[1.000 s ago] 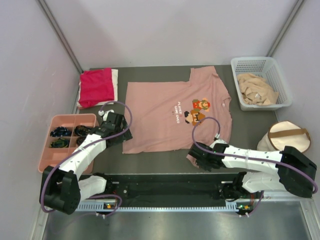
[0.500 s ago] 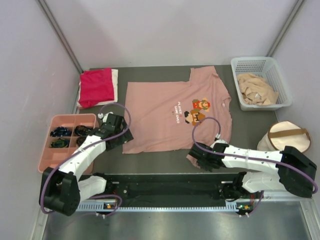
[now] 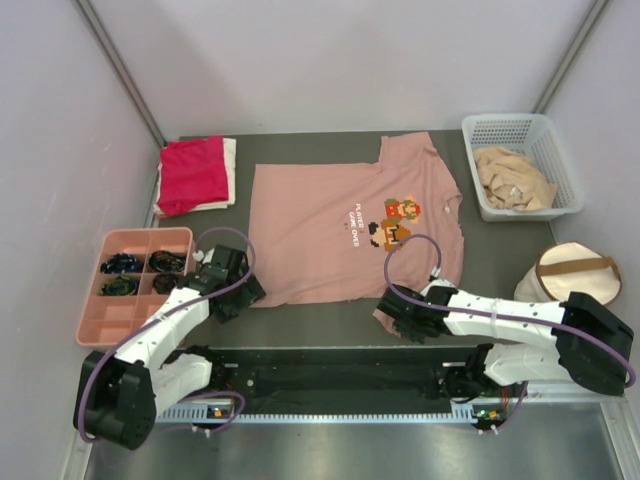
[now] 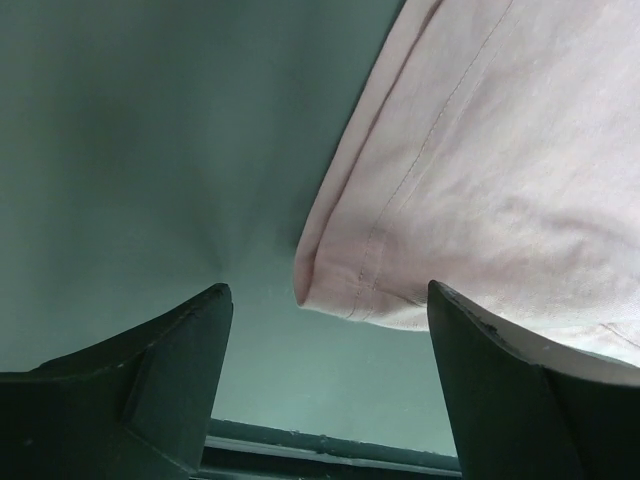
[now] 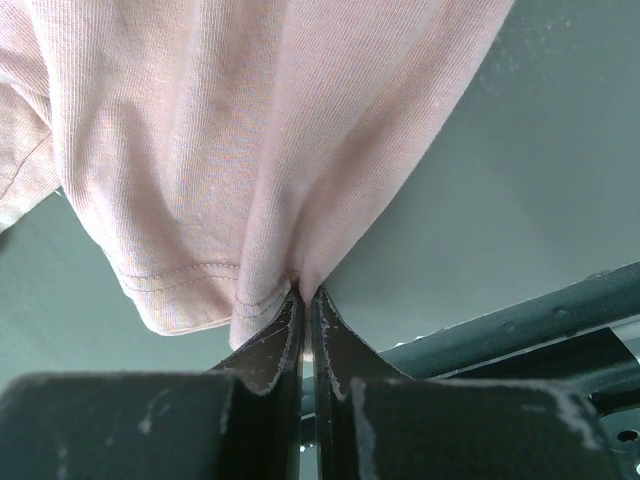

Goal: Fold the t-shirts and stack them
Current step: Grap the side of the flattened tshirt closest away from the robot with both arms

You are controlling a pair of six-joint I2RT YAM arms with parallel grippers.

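Observation:
A dusty-pink t-shirt [image 3: 330,225] with a pixel-art print lies spread flat mid-table. My left gripper [image 3: 247,294] hovers open at its near left corner. In the left wrist view that hem corner [image 4: 345,285] lies just ahead of the gap of the left gripper [image 4: 328,288], untouched. My right gripper [image 3: 399,319] is shut on a bunched fold of the shirt's near right edge. The right wrist view shows the pink cloth [image 5: 230,150] pinched in the right gripper [image 5: 305,293]. A folded red t-shirt [image 3: 193,173] lies on a white one [image 3: 230,158] at the back left. A tan one [image 3: 512,178] fills the basket.
A white plastic basket [image 3: 561,207] stands at the back right, with a round cream bag [image 3: 572,275] with a brown strap in front of it. A pink compartment tray [image 3: 105,318] with dark items sits at the left. A metal rail [image 3: 330,378] runs along the near edge.
My left gripper has drawn back toward the near edge, down to the shirt's near left corner, and its jaws have narrowed slightly. The right gripper keeps its pinch in place.

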